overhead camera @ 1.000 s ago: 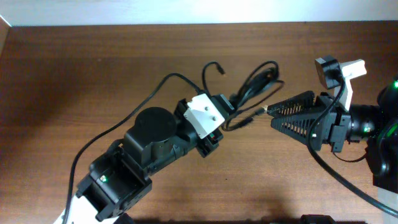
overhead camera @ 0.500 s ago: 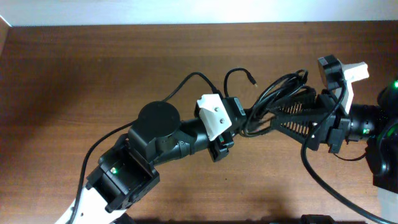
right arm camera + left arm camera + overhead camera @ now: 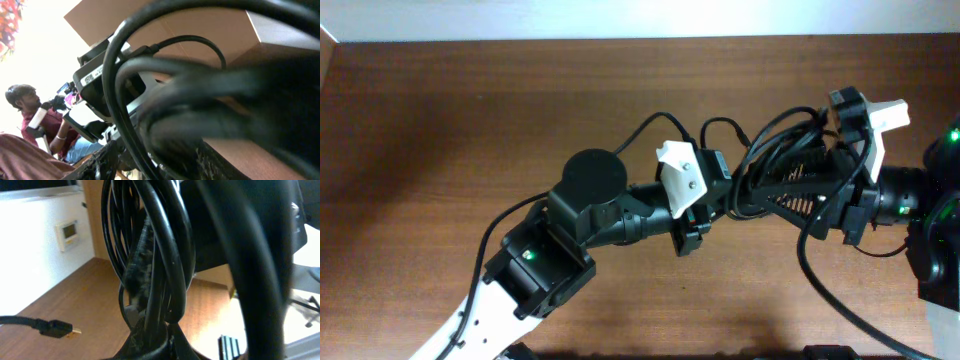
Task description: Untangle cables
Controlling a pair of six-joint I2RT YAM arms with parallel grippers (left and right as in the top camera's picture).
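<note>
The cables (image 3: 772, 150) hang as a lifted bundle right of centre in the overhead view, pinched by the left jaws, which are closed tight on them; the right jaws sit just beside, loops draped across them, and I cannot tell whether they grip anything. Pulling apart from here could cinch the knot or snag a loop on the right arm's own thick cable (image 3: 820, 270); bare surface (image 3: 470, 120) lies open at left and bottom, while its far edge runs near the top.
</note>
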